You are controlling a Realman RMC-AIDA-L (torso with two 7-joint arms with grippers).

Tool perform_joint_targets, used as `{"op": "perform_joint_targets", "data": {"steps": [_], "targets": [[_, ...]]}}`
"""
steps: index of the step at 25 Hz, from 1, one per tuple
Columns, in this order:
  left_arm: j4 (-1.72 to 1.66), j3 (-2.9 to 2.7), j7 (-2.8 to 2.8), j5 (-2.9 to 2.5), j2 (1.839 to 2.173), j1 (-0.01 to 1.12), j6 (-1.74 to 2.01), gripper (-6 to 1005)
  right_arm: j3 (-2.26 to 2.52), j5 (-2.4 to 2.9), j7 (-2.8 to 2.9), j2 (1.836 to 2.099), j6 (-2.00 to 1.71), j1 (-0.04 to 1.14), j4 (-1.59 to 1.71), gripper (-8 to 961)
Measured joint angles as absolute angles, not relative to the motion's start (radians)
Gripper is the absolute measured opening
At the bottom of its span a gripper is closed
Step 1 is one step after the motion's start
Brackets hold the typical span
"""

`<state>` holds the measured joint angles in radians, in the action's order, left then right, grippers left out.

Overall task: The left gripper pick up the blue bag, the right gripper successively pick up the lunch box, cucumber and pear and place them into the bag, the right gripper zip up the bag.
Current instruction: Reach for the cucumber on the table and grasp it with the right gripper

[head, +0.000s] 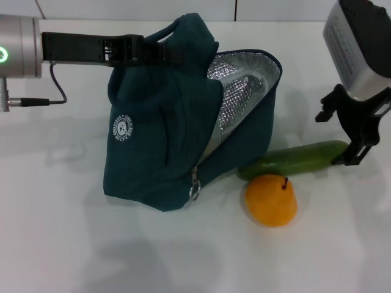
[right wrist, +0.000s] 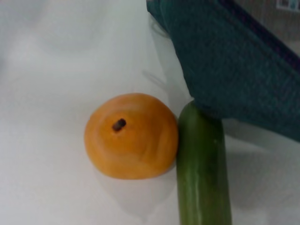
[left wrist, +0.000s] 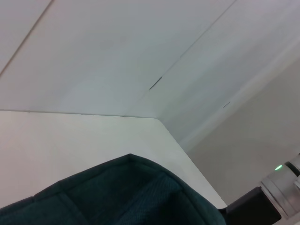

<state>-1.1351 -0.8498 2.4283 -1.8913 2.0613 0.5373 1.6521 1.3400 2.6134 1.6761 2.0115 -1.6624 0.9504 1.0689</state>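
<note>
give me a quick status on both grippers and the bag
Left gripper shut on bag top. Right gripper open at cucumber end. Pear touching cucumber.

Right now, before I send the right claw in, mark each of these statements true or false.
1. The blue bag is zipped shut. False: it gapes open, silver lining showing.
2. The cucumber lies on the table beside the pear. True.
3. The left claw is at the bag's top. True.
4. The pear is inside the bag. False: it sits on the table.
5. The right claw is at the cucumber's far end. True.
</note>
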Motion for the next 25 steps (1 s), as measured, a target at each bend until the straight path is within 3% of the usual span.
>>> {"op": "perform_joint_targets", "data": {"steps": [25], "targets": [[-1.106,-0.85,2.404,-1.891,2.065,0.562,1.649,49,1.439,2.481,1.592,2.025,-1.536,0.991,0.904,822]]}}
